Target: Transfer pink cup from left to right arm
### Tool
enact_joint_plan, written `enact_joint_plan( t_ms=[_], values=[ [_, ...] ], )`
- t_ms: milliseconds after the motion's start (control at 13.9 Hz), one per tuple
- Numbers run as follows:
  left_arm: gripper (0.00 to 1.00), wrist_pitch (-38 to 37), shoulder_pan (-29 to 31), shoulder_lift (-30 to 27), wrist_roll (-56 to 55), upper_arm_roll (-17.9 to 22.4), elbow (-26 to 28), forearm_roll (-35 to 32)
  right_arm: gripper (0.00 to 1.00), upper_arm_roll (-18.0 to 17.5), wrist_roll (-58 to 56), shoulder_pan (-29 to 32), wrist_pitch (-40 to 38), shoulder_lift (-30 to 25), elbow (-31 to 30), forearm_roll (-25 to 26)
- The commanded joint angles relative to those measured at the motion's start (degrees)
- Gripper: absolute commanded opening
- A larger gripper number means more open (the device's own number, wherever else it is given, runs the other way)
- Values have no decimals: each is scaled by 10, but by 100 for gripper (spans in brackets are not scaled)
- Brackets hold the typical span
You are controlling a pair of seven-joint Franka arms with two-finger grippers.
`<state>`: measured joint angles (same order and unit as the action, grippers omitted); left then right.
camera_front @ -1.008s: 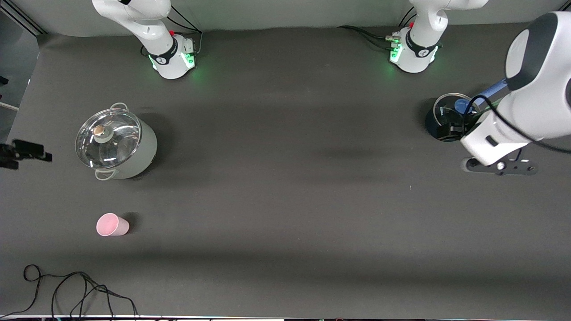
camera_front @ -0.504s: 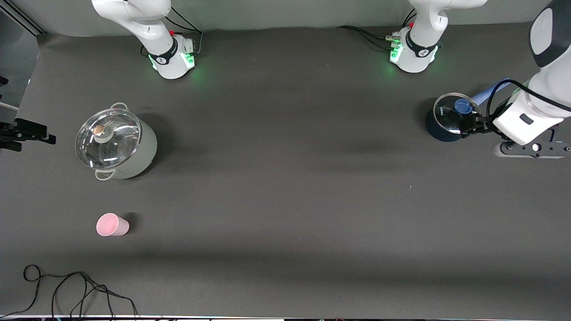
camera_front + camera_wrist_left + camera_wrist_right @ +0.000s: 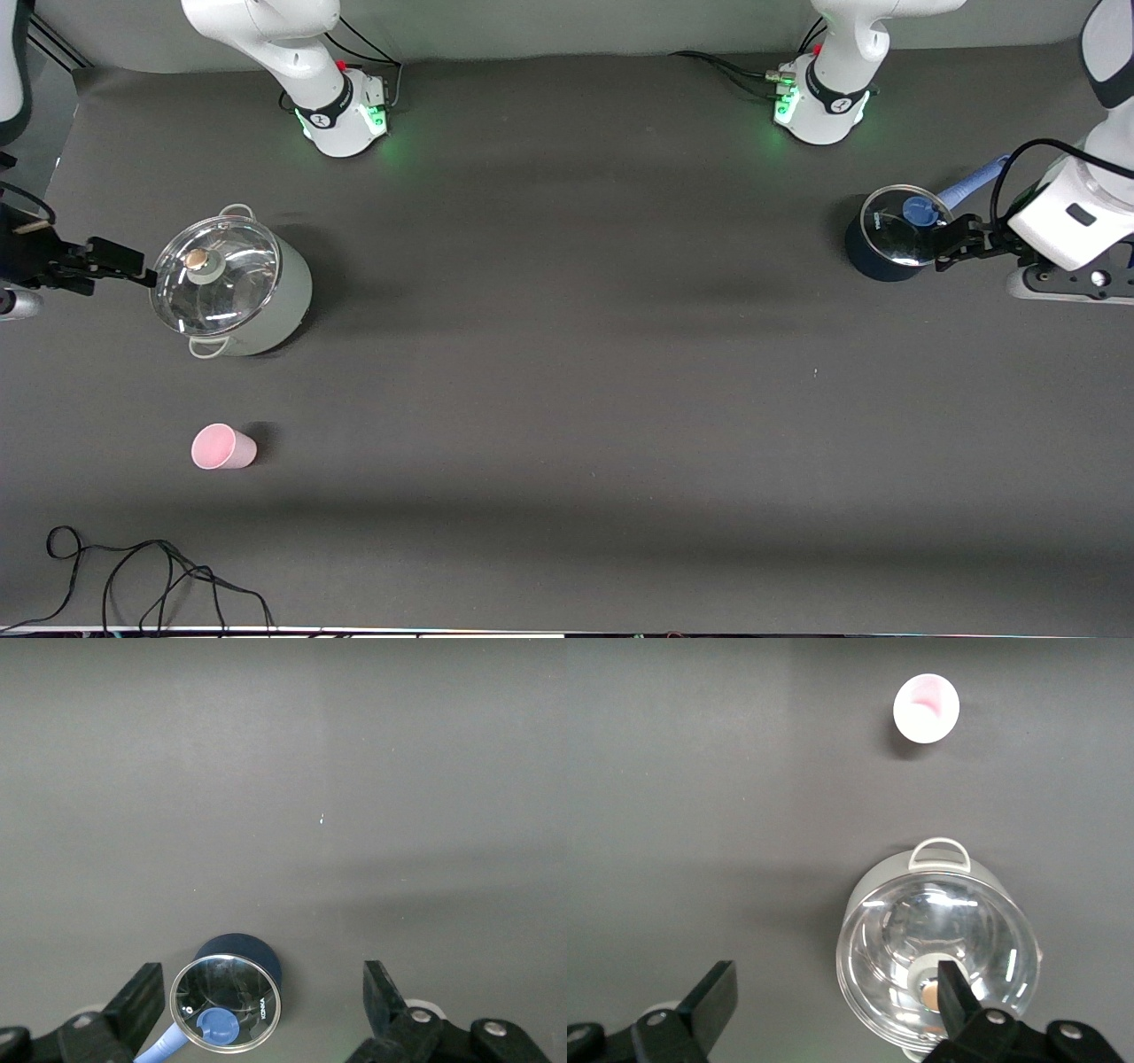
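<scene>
Lighting was dim & even from overhead, w/ broad soft shadow bands lying across the dark matte worktop point(image 3: 567, 399) in the front view, and green LED glow spilling onto it round both arm bases. Glare showed on the glass lid of the big grey pot point(image 3: 215, 276) and on the small dark pot's lid point(image 3: 895, 226); the pink cup point(image 3: 221, 447) threw a short soft shadow. Wrist views were sharp at centre, w/ gripper fingers point(image 3: 137, 1005) at the frame edge slightly soft.

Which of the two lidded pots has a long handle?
The small dark blue pot at the left arm's end, with a blue stick handle. The larger grey-green pot has only loop handles.
</scene>
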<state>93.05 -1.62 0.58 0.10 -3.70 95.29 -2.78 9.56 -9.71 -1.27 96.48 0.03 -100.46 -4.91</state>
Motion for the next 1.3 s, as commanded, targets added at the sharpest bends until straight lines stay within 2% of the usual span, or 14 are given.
enact_joint_plan(
  t_ms=[0, 288, 576, 864, 1225],
  values=[
    [100, -6, 1, 3, 12, -1, -5, -10, 100, -24, 57, -5, 27, -27, -32, 16],
    [100, -11, 3, 20, 45, -1, -37, -18, 100, -32, 80, -5, 17, -17, 16, 17],
    [100, -26, 5, 21, 48, 2, -35, -16, 100, -42, 77, -5, -30, -16, 49, 24],
    [100, -30, 7, 21, 47, 3, -33, -16, 100, -42, 72, -22, -63, -17, 50, 57],
    [100, -30, 14, 21, 48, 1, -32, -13, 100, -34, 109, -21, -63, -22, 50, 50]
  ],
)
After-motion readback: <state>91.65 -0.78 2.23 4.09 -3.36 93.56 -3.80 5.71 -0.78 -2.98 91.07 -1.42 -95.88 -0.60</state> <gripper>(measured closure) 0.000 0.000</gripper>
